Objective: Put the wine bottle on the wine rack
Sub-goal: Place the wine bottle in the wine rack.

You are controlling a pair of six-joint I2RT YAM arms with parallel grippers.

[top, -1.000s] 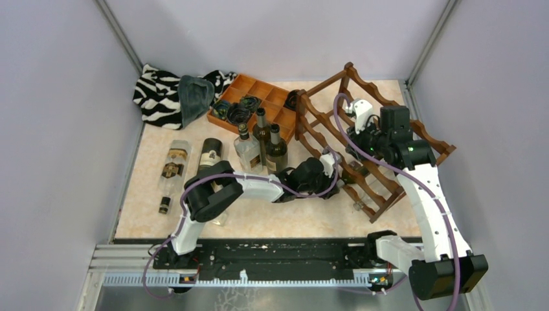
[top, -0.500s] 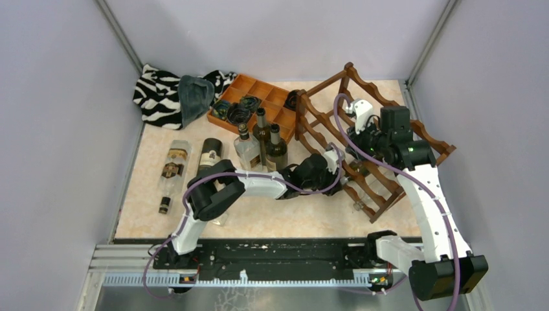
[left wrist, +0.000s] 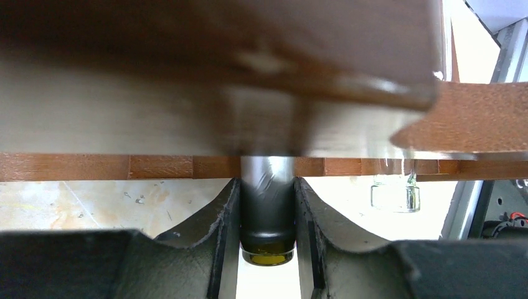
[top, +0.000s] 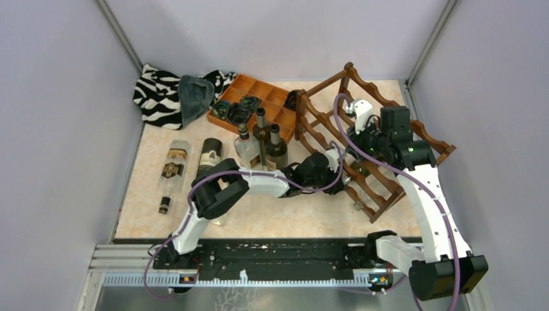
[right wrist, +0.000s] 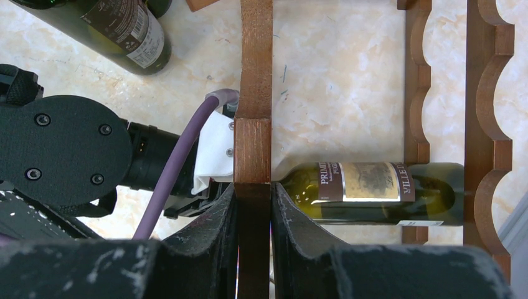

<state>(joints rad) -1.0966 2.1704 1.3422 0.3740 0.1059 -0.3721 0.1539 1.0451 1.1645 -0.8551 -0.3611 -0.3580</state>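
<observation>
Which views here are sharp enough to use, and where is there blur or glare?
Left wrist: a rail of the wine rack fills the top as a brown out-of-focus smear, while the neck of the wine bottle below it is in focus, with a pale sheen. Right wrist: crisp, the label readable. Top external: evenly lit, soft shadows, no glare.

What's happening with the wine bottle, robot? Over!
Left gripper shut on wine bottle neck. Right gripper shut on wine rack post. Bottle lying sideways in rack, label showing. Rack rail close by the neck.
</observation>
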